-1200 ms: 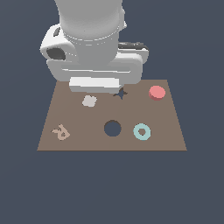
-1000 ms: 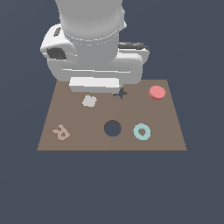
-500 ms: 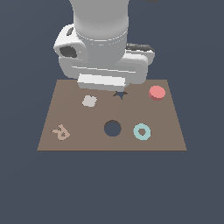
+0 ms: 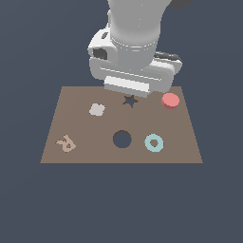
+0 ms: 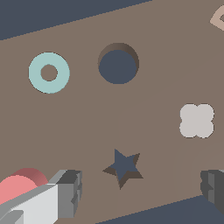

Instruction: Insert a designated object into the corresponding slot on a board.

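Observation:
The salmon-red disc (image 4: 170,100) lies flat on the brown board (image 4: 85,153) near its far corner on the exterior view's right. In the wrist view the disc (image 5: 19,186) shows just outside one finger (image 5: 65,194), partly covered by it. My gripper (image 5: 141,192) is open, with only the board and a star-shaped hole between its fingers. The round slot (image 4: 122,139) is a dark hole in the board's near middle, also seen in the wrist view (image 5: 118,63). In the exterior view the white hand (image 4: 135,71) hides the fingers; it hovers over the board's far edge.
A teal ring (image 4: 154,143) lies beside the round slot on the exterior view's right. The star-shaped hole (image 4: 130,100) sits under the hand. A pale grey lobed piece (image 4: 97,109) and a tan R-shaped piece (image 4: 66,143) lie toward the exterior view's left.
The arm has shifted toward the exterior view's right, nearer the red disc, uncovering more of the board's left part. No piece on the board has moved.

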`<state>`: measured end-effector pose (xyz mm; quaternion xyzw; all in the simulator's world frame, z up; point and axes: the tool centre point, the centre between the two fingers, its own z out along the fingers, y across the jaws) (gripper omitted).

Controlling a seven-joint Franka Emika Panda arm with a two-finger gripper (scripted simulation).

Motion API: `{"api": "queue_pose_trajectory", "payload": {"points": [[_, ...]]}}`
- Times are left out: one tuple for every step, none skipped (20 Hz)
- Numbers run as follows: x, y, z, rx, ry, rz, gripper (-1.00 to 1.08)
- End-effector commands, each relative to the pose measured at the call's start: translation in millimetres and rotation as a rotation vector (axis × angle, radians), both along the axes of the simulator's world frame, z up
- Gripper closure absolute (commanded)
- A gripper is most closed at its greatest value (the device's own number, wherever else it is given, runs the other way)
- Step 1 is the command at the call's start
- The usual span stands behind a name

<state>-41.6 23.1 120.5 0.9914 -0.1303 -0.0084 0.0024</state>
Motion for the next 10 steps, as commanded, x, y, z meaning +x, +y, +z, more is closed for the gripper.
{"api": "queue_pose_trajectory", "payload": {"points": [[-8, 15, -7, 0.000, -0.002, -0.050, -0.92], [-10, 21, -10, 0.000, -0.002, -0.072, -0.92], [-13, 28, -13, 0.000, -0.003, -0.095, -0.92], [-16, 35, -16, 0.000, -0.004, -0.118, -0.92], [-18, 42, -20, -0.001, -0.005, -0.142, -0.92], [-21, 49, -23, -0.001, -0.006, -0.166, -0.92], [-23, 56, -26, -0.001, -0.006, -0.189, -0.92], [-25, 63, -29, -0.001, -0.007, -0.212, -0.92], [-26, 70, -32, -0.001, -0.008, -0.234, -0.92], [-28, 77, -35, -0.001, -0.009, -0.255, -0.92]]}}
